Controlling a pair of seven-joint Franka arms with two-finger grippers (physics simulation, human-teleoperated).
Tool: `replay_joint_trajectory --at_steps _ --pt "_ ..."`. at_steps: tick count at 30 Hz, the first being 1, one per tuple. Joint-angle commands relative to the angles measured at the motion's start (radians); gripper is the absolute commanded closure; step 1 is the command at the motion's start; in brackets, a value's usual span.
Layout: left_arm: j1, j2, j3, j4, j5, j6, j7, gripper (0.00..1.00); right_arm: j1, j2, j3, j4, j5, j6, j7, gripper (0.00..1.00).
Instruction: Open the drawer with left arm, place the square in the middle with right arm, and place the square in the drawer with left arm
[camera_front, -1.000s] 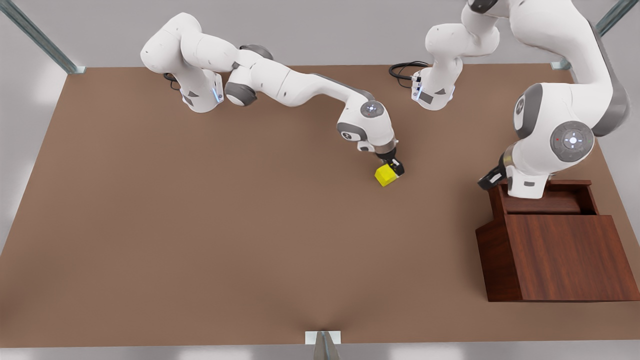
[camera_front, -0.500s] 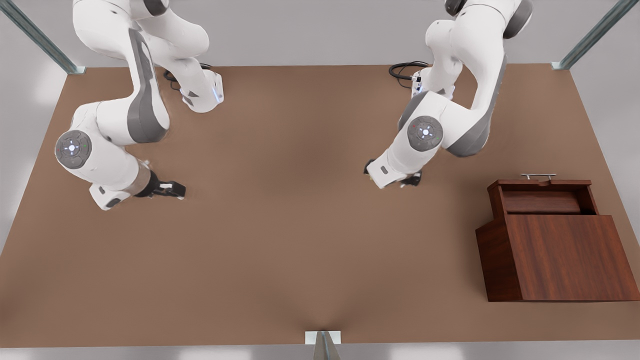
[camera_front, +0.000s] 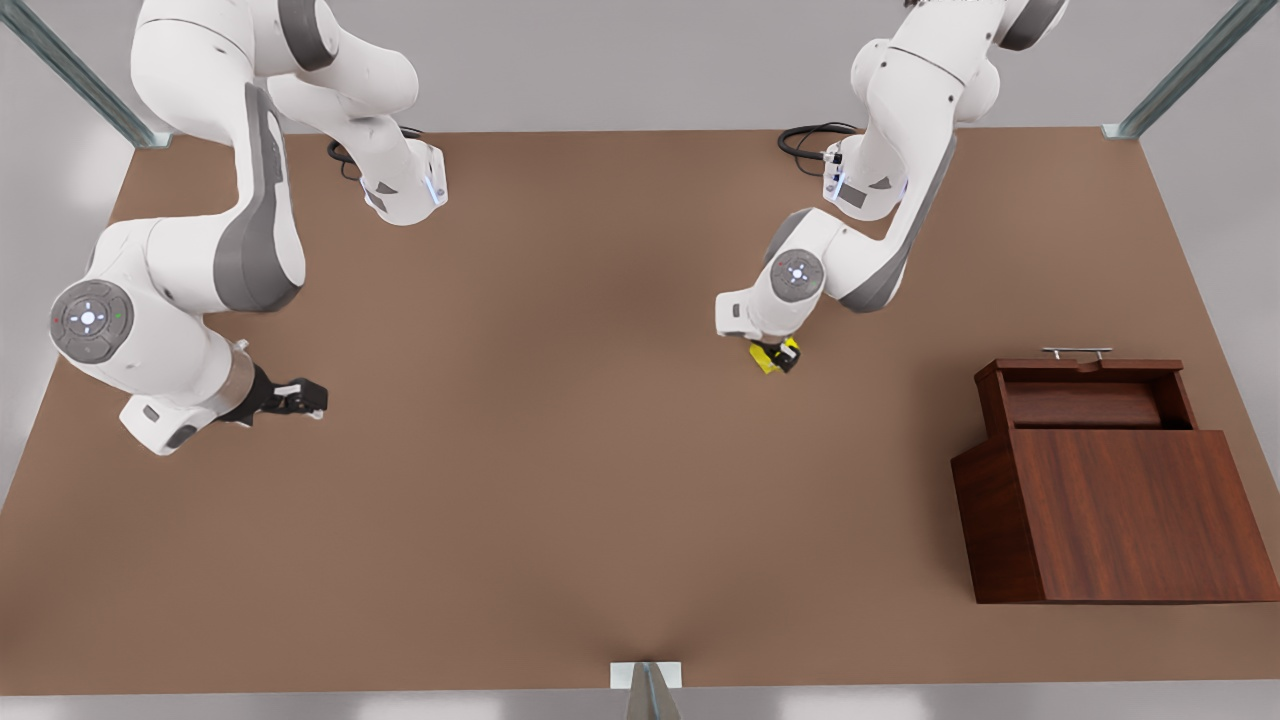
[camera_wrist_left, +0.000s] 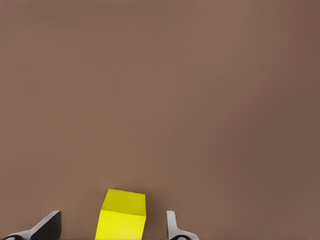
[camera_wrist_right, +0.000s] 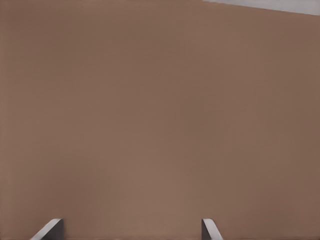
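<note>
Now the left gripper straddles the yellow cube in the middle of the table, fingers apart and not yet clamped.

To grip well, it should probably centre the cube between its fingers, clamp on flat faces, then lift straight before heading to the open drawer. The right gripper waits, spread wide and empty, at the front view's left. Count: one cube, one cabinet with one drawer, two arms.

This is a simulated robot test cell, not a lived-in room: a bare matte brown tabletop sits against blank grey walls, framed by metal struts. Two white arms are bolted to its far edge, cables coiled at one base
</note>
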Motion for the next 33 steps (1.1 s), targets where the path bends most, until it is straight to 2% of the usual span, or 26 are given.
replay_joint_trajectory --at_steps 1,6,13,33 --pt "0.001 0.000 0.000 -0.009 0.012 0.013 -0.002 0.00 0.001 0.000 0.000 -0.001 0.000 0.000 0.000 0.00" --pt "0.001 0.003 0.001 -0.112 0.053 0.083 0.000 0.00 -0.001 0.000 -0.002 -0.001 0.000 -0.002 0.002 0.00" --pt "0.034 0.015 0.001 -0.173 0.073 0.161 0.001 0.00 0.001 -0.002 -0.003 -0.003 0.000 -0.009 0.002 0.00" --pt "0.036 0.108 0.001 -0.176 0.089 0.191 0.061 0.00 -0.004 -0.006 -0.005 -0.014 0.000 -0.014 0.002 0.00"
